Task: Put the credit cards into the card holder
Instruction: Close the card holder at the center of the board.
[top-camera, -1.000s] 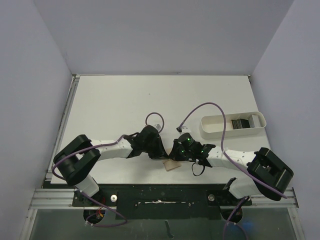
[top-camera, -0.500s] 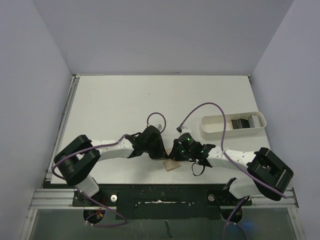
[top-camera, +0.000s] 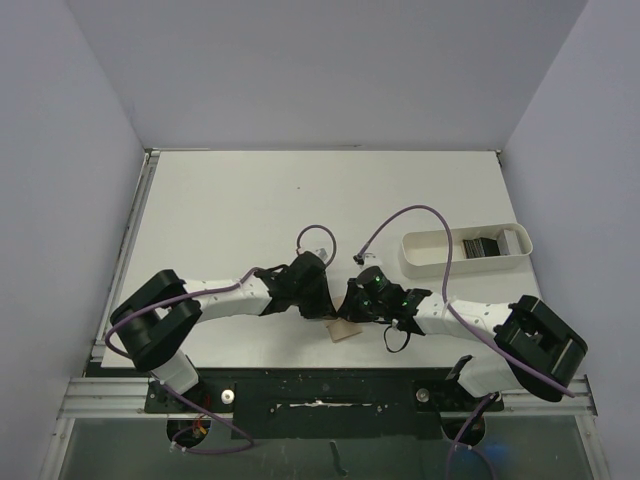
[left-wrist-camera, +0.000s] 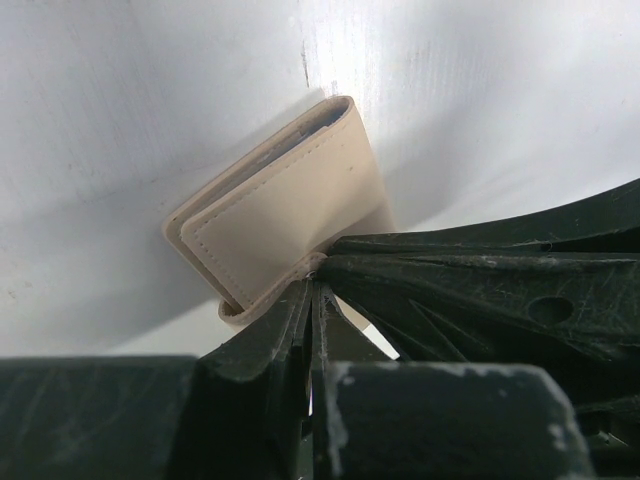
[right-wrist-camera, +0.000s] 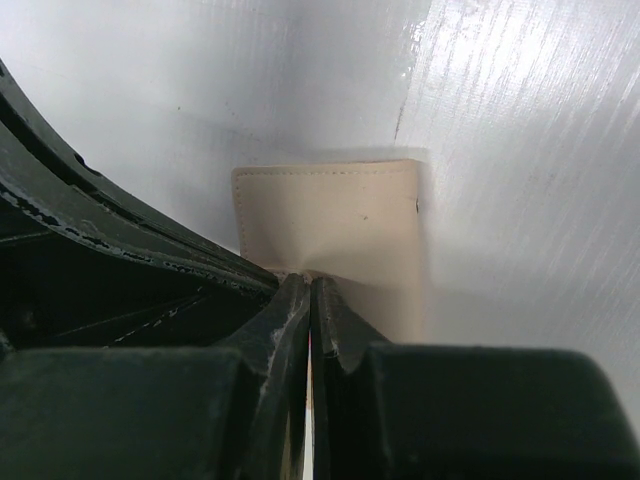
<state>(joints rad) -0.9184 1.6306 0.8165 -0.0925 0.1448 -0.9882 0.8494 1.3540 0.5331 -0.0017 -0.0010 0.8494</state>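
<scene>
The card holder (top-camera: 345, 331) is a tan folded wallet near the table's front edge, half hidden under the two wrists. It is folded shut in the left wrist view (left-wrist-camera: 285, 215), and my left gripper (left-wrist-camera: 315, 270) is shut on its near edge. In the right wrist view my right gripper (right-wrist-camera: 310, 278) is shut on the tan leather (right-wrist-camera: 330, 215), which puckers at the tips. Both grippers meet over the card holder from opposite sides. The dark credit cards (top-camera: 483, 245) lie stacked in the white tray at the right, away from both grippers.
The white oblong tray (top-camera: 430, 262) stands at the right of the table. Purple cables (top-camera: 405, 215) loop above both wrists. The table's front edge and a metal rail (top-camera: 320, 385) run just in front of the card holder.
My left wrist has shifted slightly to the right, toward the right gripper. The right arm, the card holder and the cards are where they were.
</scene>
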